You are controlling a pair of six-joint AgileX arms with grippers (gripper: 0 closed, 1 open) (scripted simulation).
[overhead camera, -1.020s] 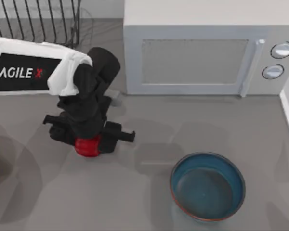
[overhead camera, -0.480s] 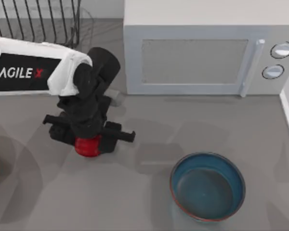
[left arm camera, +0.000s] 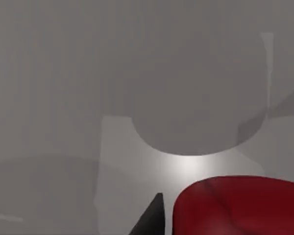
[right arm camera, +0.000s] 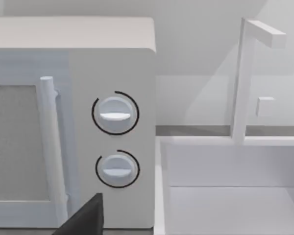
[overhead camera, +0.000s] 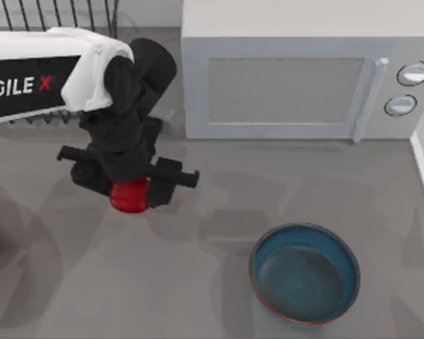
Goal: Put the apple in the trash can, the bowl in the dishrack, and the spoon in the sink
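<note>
apple (overhead camera: pixel 128 198) in left gripper (overhead camera: pixel 129 192) | microwave (overhead camera: pixel 290 85) behind | bowl (overhead camera: pixel 304 272) apart

Left arm covers the apple (overhead camera: pixel 128 196) top — dishrack (overhead camera: pixel 49 14) cut by edge.

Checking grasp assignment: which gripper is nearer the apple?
Left. The left gripper is shut on the apple; the right gripper is over by the microwave.

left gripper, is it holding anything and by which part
The left gripper holds the apple, clamped across its sides from above; the apple's lower part shows below the fingers.
</note>
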